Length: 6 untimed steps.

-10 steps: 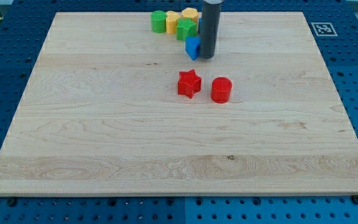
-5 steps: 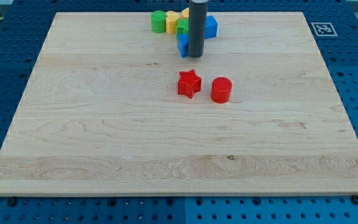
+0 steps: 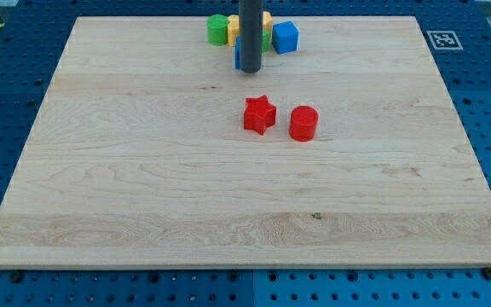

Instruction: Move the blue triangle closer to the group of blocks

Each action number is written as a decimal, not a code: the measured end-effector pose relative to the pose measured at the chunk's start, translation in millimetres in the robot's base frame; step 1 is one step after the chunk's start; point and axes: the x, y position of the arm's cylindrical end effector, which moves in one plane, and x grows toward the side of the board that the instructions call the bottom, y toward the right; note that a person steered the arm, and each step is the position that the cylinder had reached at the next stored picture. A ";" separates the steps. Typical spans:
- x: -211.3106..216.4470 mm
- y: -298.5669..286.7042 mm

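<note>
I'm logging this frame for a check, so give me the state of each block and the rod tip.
my tip: down on the board, against the blue triangle
blue triangle: mostly hidden behind the rod, at the group's edge
blue cube: flat, beside the group
green cylinder: upright
red star: flat, apart
red cylinder: upright, apart

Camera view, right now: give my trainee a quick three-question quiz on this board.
1. True or false: the red star touches the red cylinder.
2. Which block does my tip mostly hide? A) blue triangle B) blue cube C) green cylinder
3. Fill in: the group sits at the view's ____ edge of the board.

Key: 1 false, they stand apart; 2 A; 3 top.
</note>
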 end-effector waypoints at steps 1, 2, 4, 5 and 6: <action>-3.0 0.0; -3.0 -2.2; -3.0 -25.0; -3.2 -25.0; -8.3 -25.0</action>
